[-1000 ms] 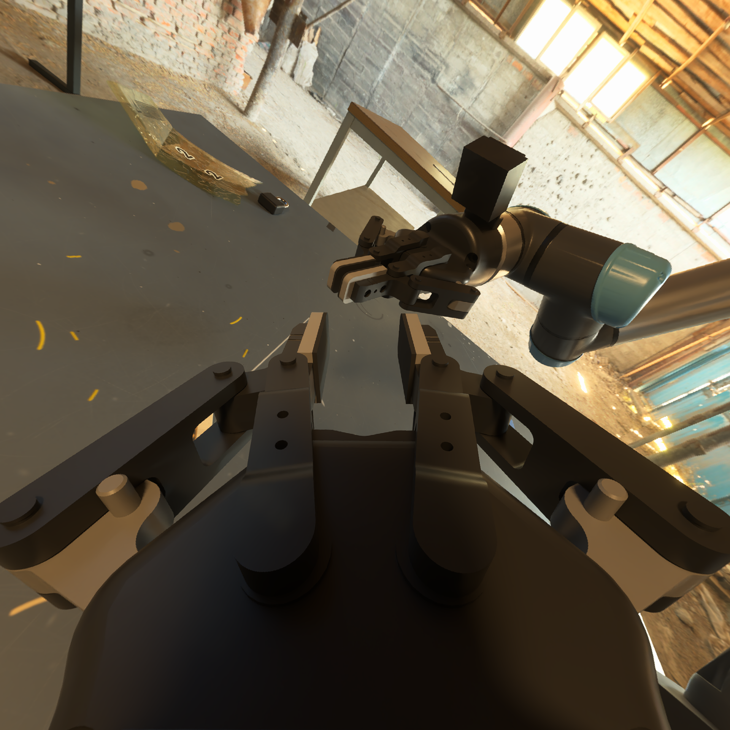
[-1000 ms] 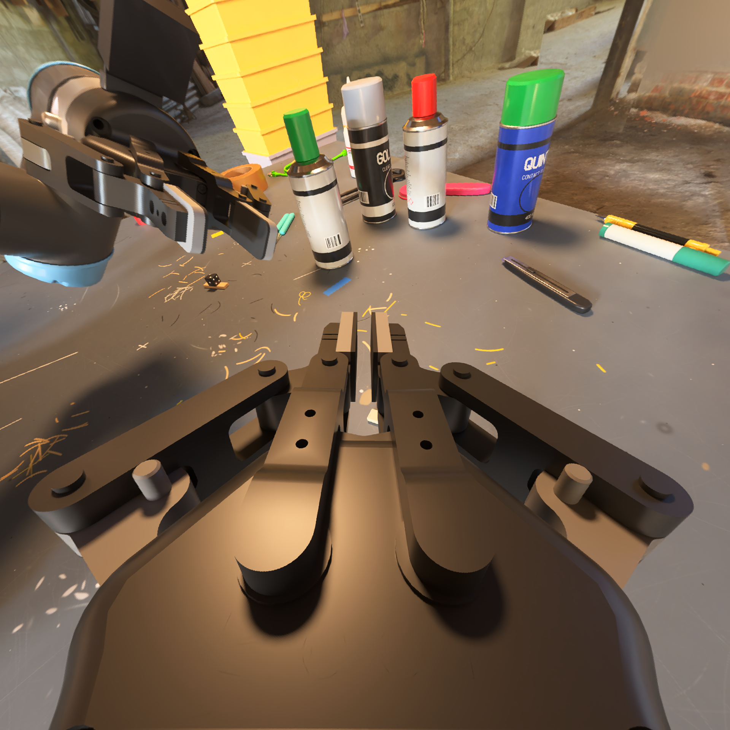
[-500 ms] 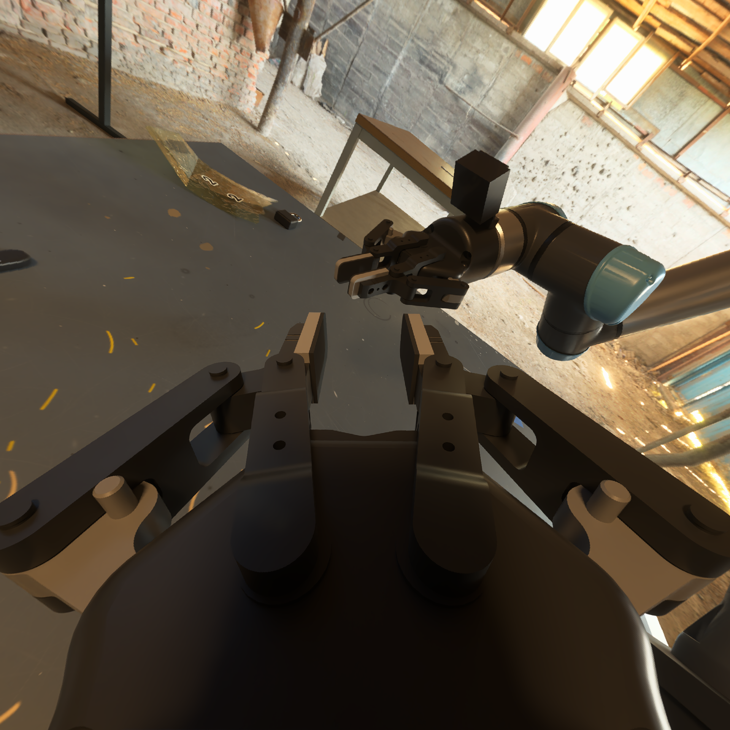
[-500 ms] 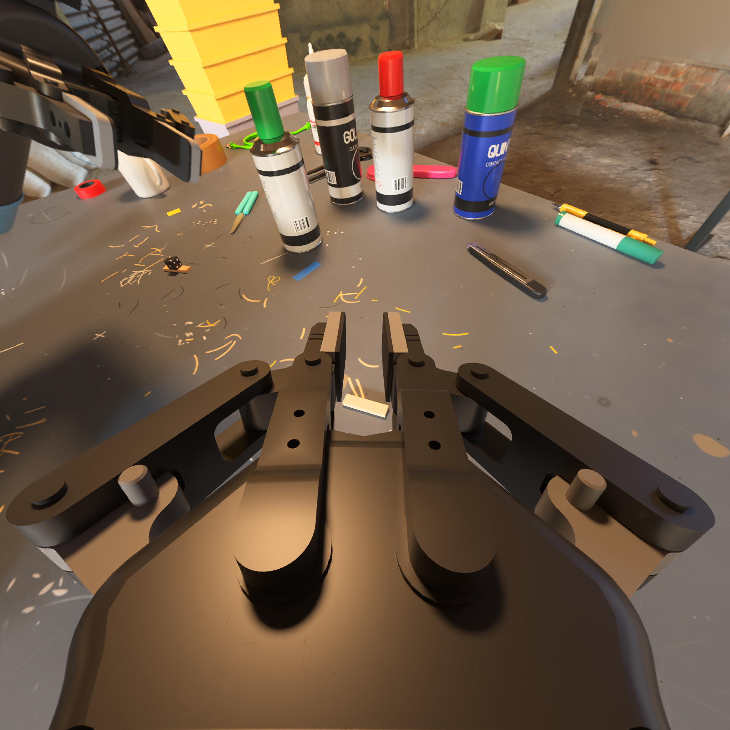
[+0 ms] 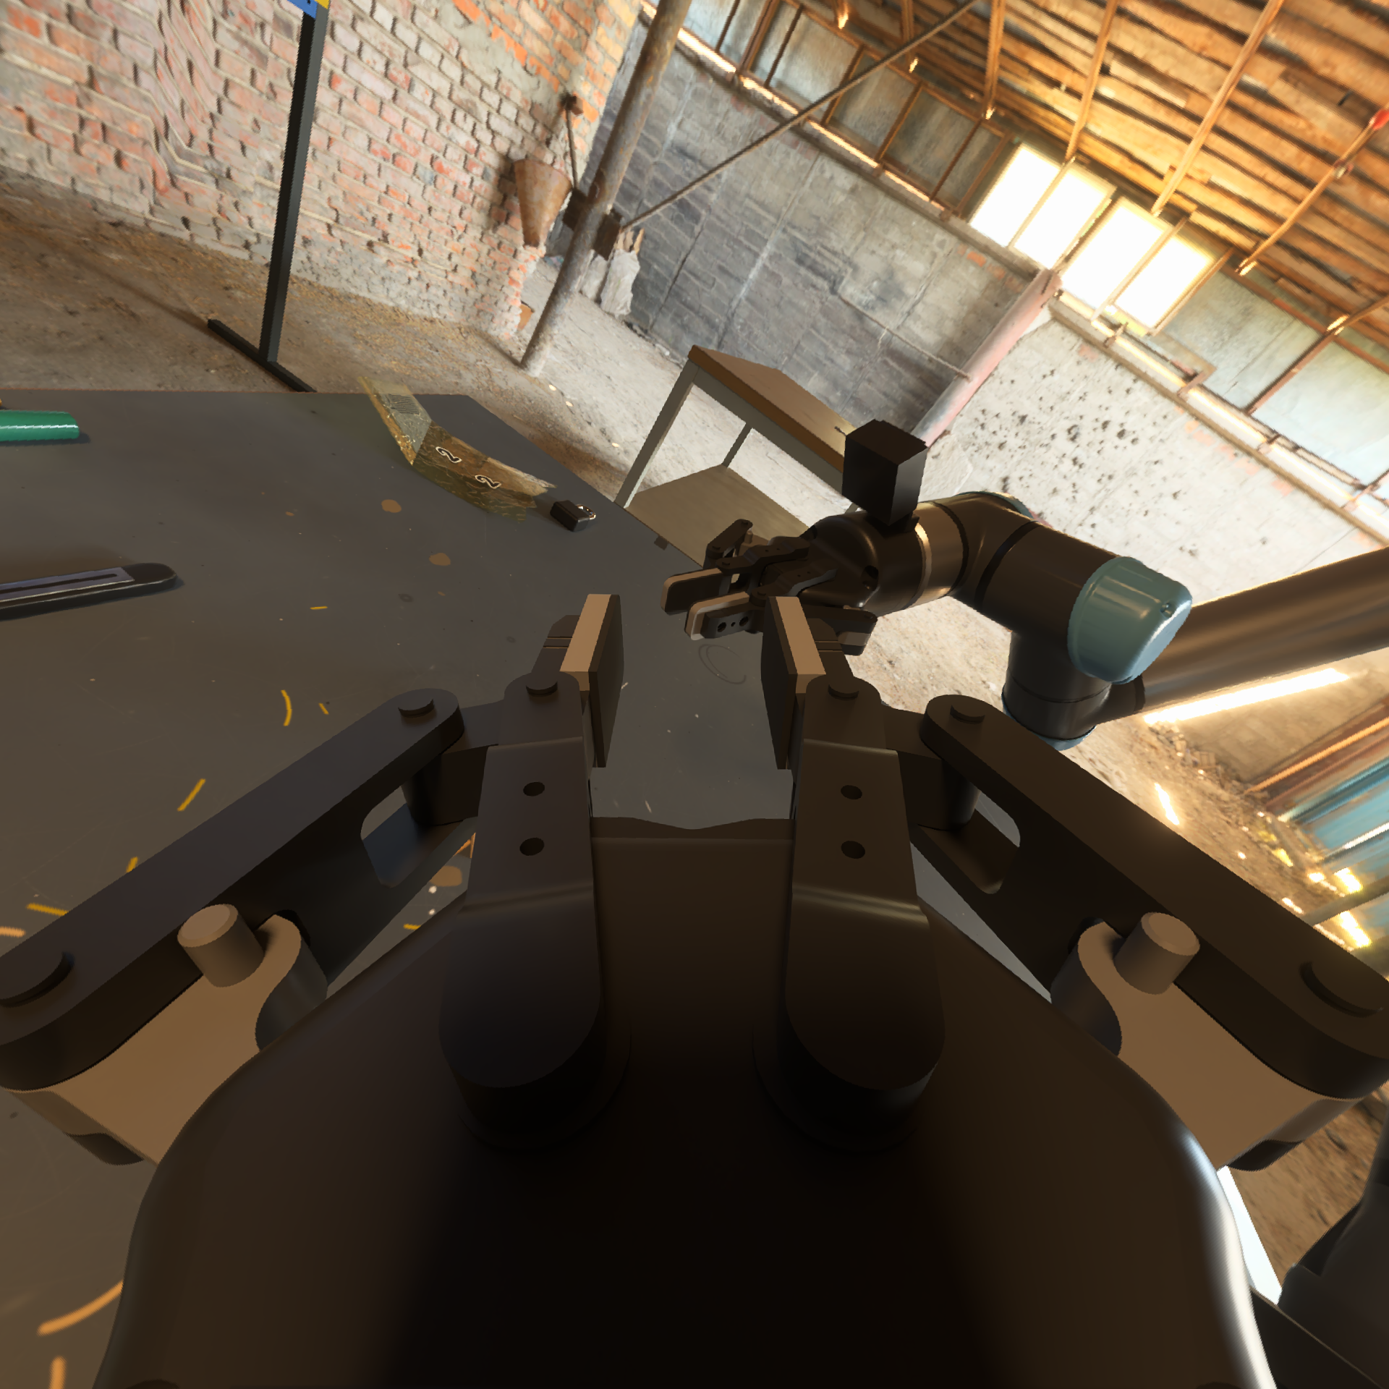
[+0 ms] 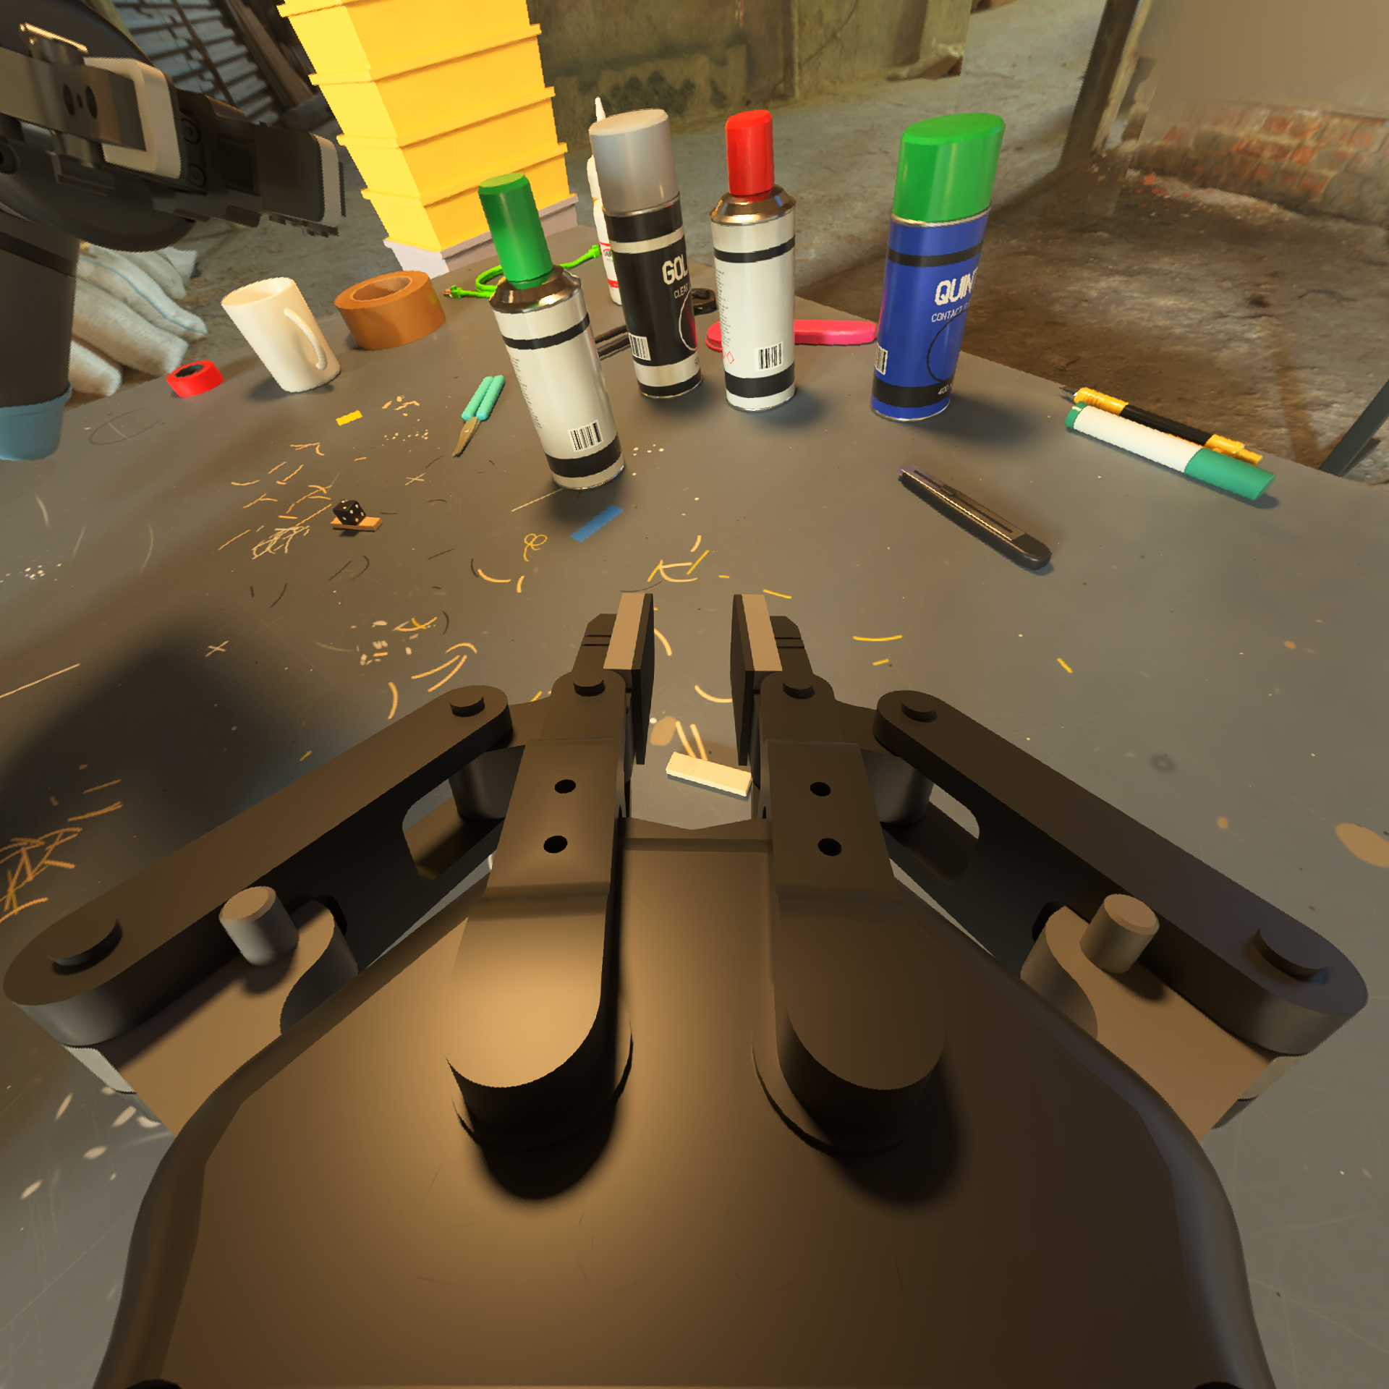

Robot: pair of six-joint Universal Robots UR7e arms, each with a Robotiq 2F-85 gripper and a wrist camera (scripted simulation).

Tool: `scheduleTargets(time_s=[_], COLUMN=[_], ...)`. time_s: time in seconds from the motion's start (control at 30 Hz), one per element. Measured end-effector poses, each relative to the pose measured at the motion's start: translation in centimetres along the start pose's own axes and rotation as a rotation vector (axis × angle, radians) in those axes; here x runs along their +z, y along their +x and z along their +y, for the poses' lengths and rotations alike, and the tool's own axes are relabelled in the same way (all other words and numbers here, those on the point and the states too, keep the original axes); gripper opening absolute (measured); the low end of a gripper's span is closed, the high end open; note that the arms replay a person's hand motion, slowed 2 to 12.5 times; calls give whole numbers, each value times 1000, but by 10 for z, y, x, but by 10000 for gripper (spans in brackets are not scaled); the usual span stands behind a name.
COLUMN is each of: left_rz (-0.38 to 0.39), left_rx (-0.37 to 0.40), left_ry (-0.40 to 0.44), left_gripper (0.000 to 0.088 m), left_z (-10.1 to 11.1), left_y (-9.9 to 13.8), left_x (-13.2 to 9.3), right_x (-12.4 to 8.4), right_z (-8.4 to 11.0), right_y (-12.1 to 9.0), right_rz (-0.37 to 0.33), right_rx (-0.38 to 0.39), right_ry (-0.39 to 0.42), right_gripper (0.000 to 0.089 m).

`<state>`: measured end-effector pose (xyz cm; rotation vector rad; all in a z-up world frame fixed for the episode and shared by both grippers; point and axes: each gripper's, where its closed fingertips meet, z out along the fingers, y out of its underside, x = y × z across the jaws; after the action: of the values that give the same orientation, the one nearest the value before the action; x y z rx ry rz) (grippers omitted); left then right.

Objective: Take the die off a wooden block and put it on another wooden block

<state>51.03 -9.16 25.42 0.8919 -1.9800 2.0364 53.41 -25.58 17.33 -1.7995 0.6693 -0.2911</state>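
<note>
In the right wrist view a small black die (image 6: 348, 512) sits on a thin brown wooden block (image 6: 358, 524) at the left of the grey table (image 6: 1052, 751). A pale flat wooden block (image 6: 709, 773) lies on the table low between my right gripper's fingers. My right gripper (image 6: 690, 627) is open and empty above the table. My left gripper (image 5: 690, 646) is open and empty above the table, and it shows at the top left of the right wrist view (image 6: 225, 165). The right gripper shows ahead of it in the left wrist view (image 5: 721, 601). The die is not in the left wrist view.
Several spray cans (image 6: 560, 353) stand at the back with a white mug (image 6: 282, 334), a brown tape roll (image 6: 391, 308), a red roll (image 6: 194, 376), markers (image 6: 1172, 455), a utility knife (image 6: 977, 518) and a green-handled tool (image 6: 477, 413). A yellow stack (image 6: 451, 113) stands behind.
My right gripper has opened from nearly shut and risen, which uncovers the pale block between its fingers. My left gripper has risen and pulled away to the left, still open.
</note>
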Motion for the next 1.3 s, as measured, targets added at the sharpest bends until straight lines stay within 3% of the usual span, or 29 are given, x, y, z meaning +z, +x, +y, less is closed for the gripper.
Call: scheduleTargets(time_s=[0.27,0.67,1.3], left_rz=[-6,-18,0], left_rx=[-12,6,16], left_ry=[6,-106,-158], left_gripper=[346,365,367], left_z=[3,33,52], left_y=[-2,-1,6], left_x=[6,34,56], right_x=[2,2,3], right_z=[3,1,6], right_y=[0,-5,-7], right_rz=[-12,-43,-41], right_rx=[17,50,47], right_ry=[-15,0,-20], right_gripper=[186,170,159])
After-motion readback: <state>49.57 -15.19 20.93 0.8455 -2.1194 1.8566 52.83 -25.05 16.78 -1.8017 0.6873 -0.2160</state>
